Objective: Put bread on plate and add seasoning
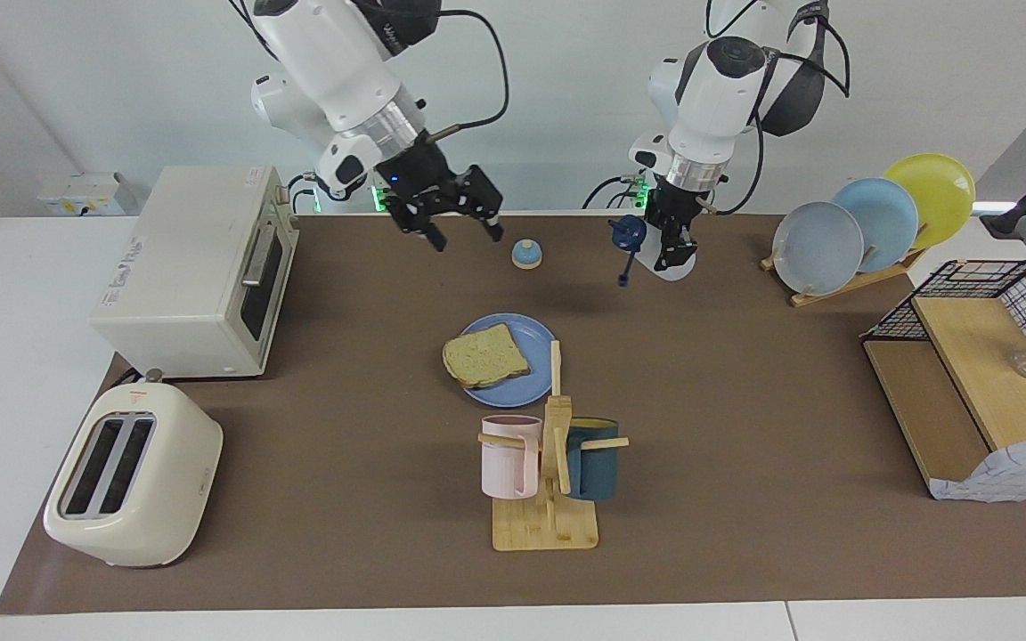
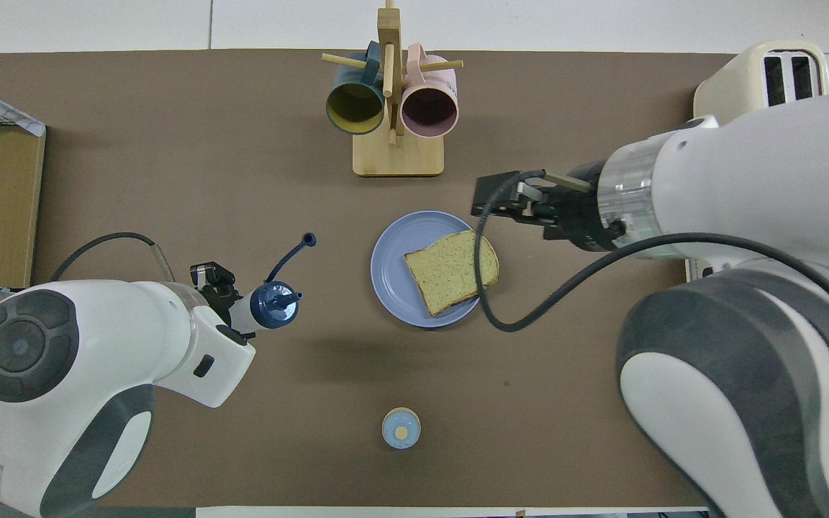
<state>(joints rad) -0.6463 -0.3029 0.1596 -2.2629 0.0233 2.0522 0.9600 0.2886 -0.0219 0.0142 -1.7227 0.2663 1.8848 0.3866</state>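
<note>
I have the bread (image 1: pixel 485 355) lying flat on the plate (image 1: pixel 531 334), overhanging the rim toward the right arm's end of the tabletop (image 1: pixel 727 499), so I judge the first half of the job done and only the seasoning left. That explains how my left hand (image 1: pixel 671 252) is set: it is clamped on the seasoning bottle (image 2: pixel 270 305), lifted clear of the tabletop, with the dark cap flipped open and dangling on its strap so the spout is free to pour. The bottle hangs over bare mat toward the left arm's end, well apart from the plate and not yet over the bread, so I still need to carry it sideways above the slice before tipping it. My right hand (image 1: pixel 464 227) has its fingers apart and holds nothing; it is in the air over the mat beside the plate, toward the toaster oven (image 1: pixel 197 267), and is moving fast toward that end. The small bell (image 1: pixel 526 255) sits on the tabletop nearer to the robots than the plate, between the two hands, and I should keep the bottle's path clear of it. The mug rack (image 1: pixel 549 481) stands farther from the robots than the plate.
</note>
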